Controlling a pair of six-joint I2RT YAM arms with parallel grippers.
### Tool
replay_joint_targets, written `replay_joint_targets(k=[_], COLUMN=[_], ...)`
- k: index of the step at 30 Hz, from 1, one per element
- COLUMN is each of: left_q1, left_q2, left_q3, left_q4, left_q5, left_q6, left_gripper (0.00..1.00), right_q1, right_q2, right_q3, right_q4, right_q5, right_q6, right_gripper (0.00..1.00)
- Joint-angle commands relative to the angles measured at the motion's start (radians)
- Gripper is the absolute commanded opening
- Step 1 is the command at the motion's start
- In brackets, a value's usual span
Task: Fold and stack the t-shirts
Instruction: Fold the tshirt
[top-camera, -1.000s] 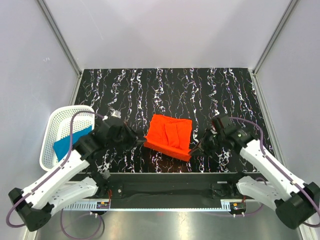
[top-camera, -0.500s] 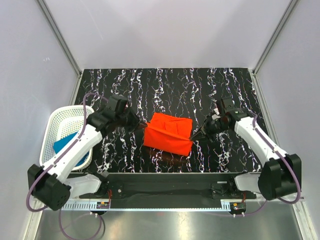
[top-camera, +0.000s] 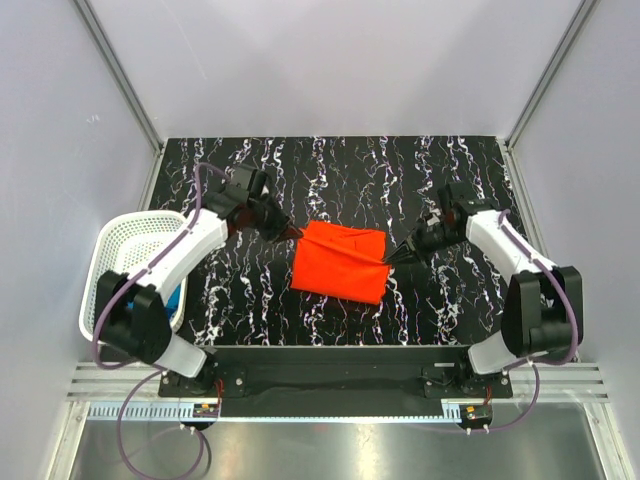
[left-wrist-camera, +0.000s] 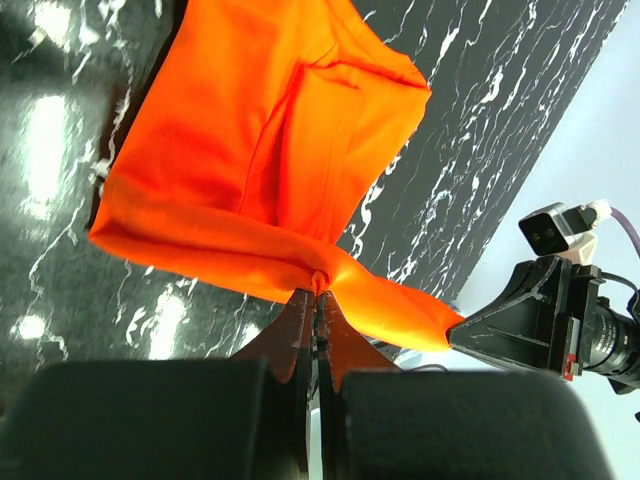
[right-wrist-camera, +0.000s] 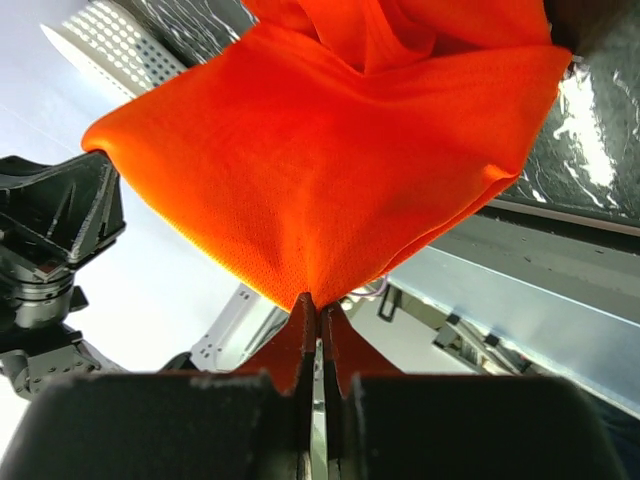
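The orange-red t-shirt (top-camera: 340, 262) lies folded in the middle of the black marbled table. My left gripper (top-camera: 296, 232) is shut on its near left corner; the left wrist view shows the pinched cloth (left-wrist-camera: 300, 200) at my left gripper (left-wrist-camera: 318, 295). My right gripper (top-camera: 390, 258) is shut on its right edge; the right wrist view shows the cloth (right-wrist-camera: 330, 150) drawn taut from my right gripper (right-wrist-camera: 319, 305). The held near edge is lifted between both grippers. The teal blue t-shirt (top-camera: 177, 300) is mostly hidden in the basket behind my left arm.
A white mesh basket (top-camera: 125, 270) stands at the table's left edge, partly covered by my left arm. White walls enclose the table on the left, far and right sides. A metal rail runs along the near edge (top-camera: 330, 362).
Both grippers have moved away from me toward the far side with the shirt's edge in them. The orange-red shirt has been drawn over itself and is still partly held up off the table.
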Motion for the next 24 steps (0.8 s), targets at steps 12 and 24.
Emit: replay_joint_targets(k=[12,24], left_q1=[0.068,0.108], left_q2=[0.259,0.68], left_q3=[0.289,0.64], left_q4=[0.065,0.152], left_q5=[0.042,0.227], left_q6=[0.062,0.123], left_gripper=[0.0,0.14], right_q1=[-0.07,-0.147], right_q2=[0.334,0.59], right_q3=[0.31,0.524], right_q4=[-0.024,-0.028], right_q5=[-0.041,-0.011], right_q6=[-0.106,-0.191], right_gripper=[0.12,0.32])
